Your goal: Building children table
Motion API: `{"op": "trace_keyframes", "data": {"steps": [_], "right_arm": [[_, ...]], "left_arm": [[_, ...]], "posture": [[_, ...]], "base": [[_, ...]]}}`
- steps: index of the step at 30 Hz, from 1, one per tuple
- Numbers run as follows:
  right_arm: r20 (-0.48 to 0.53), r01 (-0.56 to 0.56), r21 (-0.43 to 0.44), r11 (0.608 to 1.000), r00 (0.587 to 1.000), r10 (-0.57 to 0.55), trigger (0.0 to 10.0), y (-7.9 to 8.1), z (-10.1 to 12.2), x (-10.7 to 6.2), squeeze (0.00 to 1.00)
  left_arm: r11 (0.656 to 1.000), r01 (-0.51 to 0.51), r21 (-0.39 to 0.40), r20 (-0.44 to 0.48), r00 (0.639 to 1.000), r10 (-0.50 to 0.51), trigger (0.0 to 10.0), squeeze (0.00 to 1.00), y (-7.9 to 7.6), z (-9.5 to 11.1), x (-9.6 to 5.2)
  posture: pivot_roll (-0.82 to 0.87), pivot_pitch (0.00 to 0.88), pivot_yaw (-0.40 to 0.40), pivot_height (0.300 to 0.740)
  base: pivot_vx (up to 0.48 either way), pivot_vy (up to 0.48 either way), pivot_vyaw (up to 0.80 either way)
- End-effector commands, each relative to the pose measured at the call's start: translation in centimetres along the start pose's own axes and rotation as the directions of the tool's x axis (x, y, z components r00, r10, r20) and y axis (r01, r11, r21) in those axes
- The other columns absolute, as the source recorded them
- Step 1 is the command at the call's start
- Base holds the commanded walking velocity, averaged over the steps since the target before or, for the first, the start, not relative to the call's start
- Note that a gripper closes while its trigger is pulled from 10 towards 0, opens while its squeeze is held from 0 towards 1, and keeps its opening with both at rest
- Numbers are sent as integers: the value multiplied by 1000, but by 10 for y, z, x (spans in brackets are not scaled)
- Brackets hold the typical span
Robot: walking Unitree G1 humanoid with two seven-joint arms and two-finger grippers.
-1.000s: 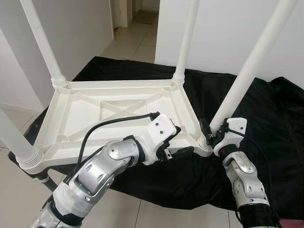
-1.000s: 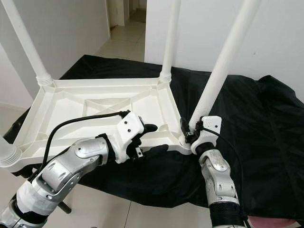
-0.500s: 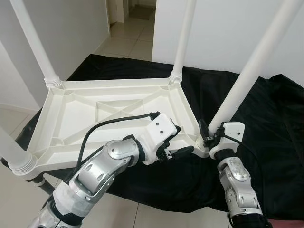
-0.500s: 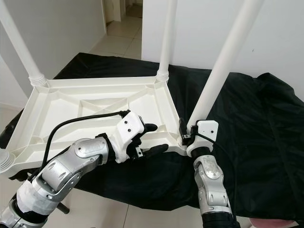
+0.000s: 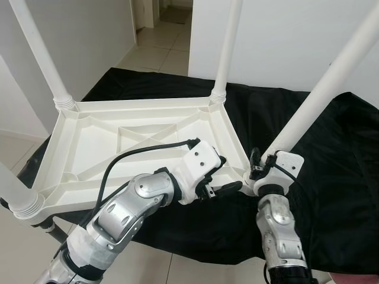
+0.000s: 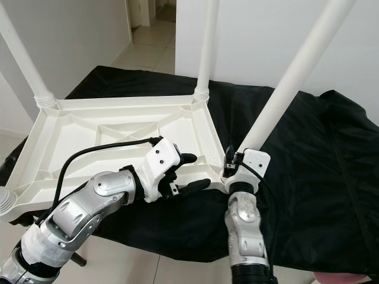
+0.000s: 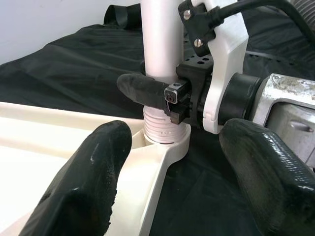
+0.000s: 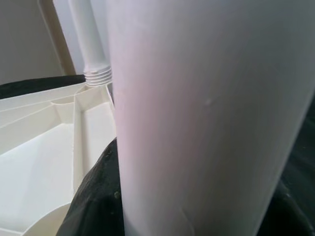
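The white plastic table top (image 5: 95,151) lies upside down on a black cloth, with its legs pointing up. My right gripper (image 5: 260,170) is shut on the near-right leg (image 5: 320,100) just above its threaded base at the corner socket. That leg (image 8: 197,123) leans away to the right. My left gripper (image 5: 225,175) is open at the same corner; one finger (image 7: 93,187) is over the table's inside and the other finger (image 7: 266,167) is outside the rim above the cloth. The right gripper (image 7: 162,96) is seen clamped on the leg (image 7: 161,49).
The black cloth (image 5: 343,177) covers the work surface and hangs over its near edge. Other legs stand at the far-left corner (image 5: 41,53), the far-right corner (image 5: 228,41) and the near-left corner (image 5: 15,189). White walls and a tiled hallway (image 5: 160,41) lie behind.
The near-right leg now leans further to the right, and my right forearm has swung left beneath it. The left gripper has stayed open at the corner.
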State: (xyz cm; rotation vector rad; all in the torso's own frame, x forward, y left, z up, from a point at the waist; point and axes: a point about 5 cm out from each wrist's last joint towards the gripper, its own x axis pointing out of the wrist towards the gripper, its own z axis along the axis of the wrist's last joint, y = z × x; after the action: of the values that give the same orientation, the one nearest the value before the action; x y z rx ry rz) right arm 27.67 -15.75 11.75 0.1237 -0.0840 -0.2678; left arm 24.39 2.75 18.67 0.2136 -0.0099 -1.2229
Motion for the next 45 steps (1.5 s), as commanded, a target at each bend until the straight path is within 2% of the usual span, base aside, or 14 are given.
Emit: {"op": "trace_keyframes", "data": {"steps": [1, 7, 17, 20, 27, 36, 37, 40, 44, 45], "right_arm": [[-92, 81, -27, 996, 992, -84, 10000, -3, -24, -10, 0], [-45, 39, -41, 998, 998, -41, 10000, 2, -20, -11, 0], [-70, 85, -39, 996, 994, -88, 10000, -3, -24, -12, 0], [-113, 122, 12, 992, 986, -120, 10000, -2, -25, -7, 0], [-131, 158, 30, 987, 980, -153, 10000, -4, -21, -1, 0], [-73, 82, 20, 996, 994, -80, 10000, -3, -14, -1, 0], [-56, 64, 23, 998, 996, -62, 10000, -3, -12, -1, 1000], [2, 6, 23, 1000, 1000, -6, 10000, -4, -3, 3, 1000], [32, -27, 13, 1000, 999, 26, 10000, -6, 2, 6, 1000], [64, -84, 14, 996, 994, 83, 10000, -8, 8, 11, 0]], "left_arm": [[999, 41, 9, -6, 999, -41, 10000, 0, -1, 1, 1], [999, 34, 6, -2, 999, -34, 10000, 0, 0, 2, 0], [1000, 19, -1, -2, 1000, -19, 10000, 0, 0, 1, -1], [1000, 22, -1, -3, 1000, -22, 10000, 0, 0, 1, 0], [1000, 25, -1, -3, 1000, -25, 10000, 0, 0, 2, 0], [999, 33, -2, 1, 999, -33, 10000, 0, -1, 2, 2], [999, 33, -2, 1, 999, -33, 10000, 0, -1, 2, 2], [1000, 31, -3, 3, 1000, -31, 10000, 0, -1, 2, 2], [1000, 30, -3, 5, 1000, -30, 10000, 0, -1, 3, 2], [1000, 28, -4, 6, 1000, -28, 10000, 0, -1, 3, 2]], "posture": [[-32, 0, -29, 740], [-30, 0, -35, 740], [-23, 0, -37, 740], [-26, 0, -32, 740], [-31, 0, -29, 740], [-39, 0, -28, 740], [-38, 0, -30, 740], [-39, 0, -31, 740], [-37, 0, -32, 740], [-36, 0, -33, 740]], "base": [[0, 0, 0], [0, 0, 0], [0, 0, 0], [0, 0, 0], [0, 0, 0], [0, 0, 0], [0, 0, 0], [0, 0, 0], [0, 0, 0], [0, 0, 0]]}}
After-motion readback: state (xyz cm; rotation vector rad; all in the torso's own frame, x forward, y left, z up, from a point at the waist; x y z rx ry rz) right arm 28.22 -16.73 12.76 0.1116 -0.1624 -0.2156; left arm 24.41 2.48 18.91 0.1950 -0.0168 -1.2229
